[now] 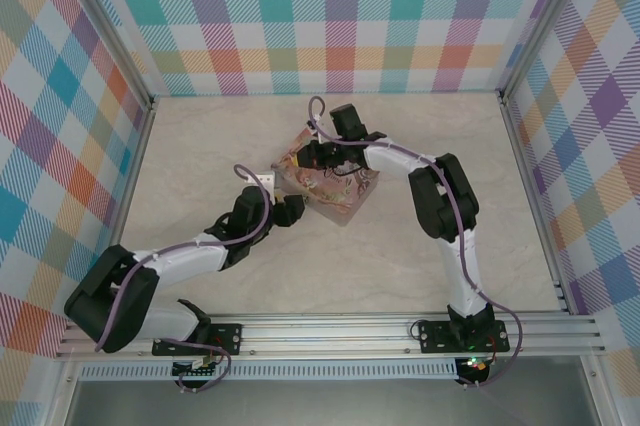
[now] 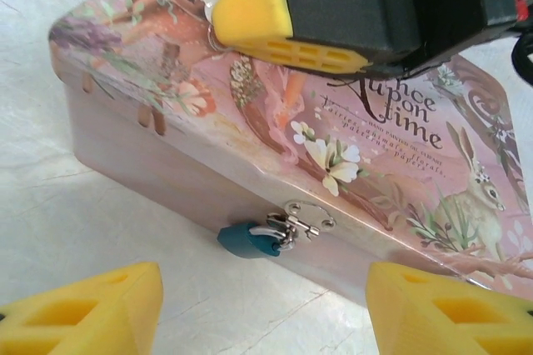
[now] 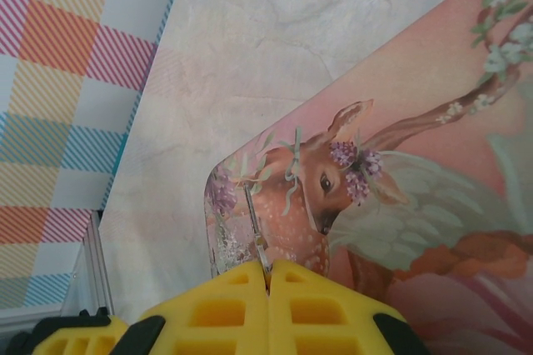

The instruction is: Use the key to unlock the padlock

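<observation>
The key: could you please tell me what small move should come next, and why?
Probably lift the right gripper slightly: it is shut on the key, whose blade sits over the lid of the pink tin, while the padlock hangs on the front wall.

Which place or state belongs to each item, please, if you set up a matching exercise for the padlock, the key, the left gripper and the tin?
Things:
1. padlock
2. key
3. left gripper
4. tin

Places or states:
A. open, fingers wide apart
B. pinched by the right gripper
C. pink, lid shut
D. hanging on the tin's front clasp

Pairs: 1-D, 2-B, 3-A, 4-C.
</observation>
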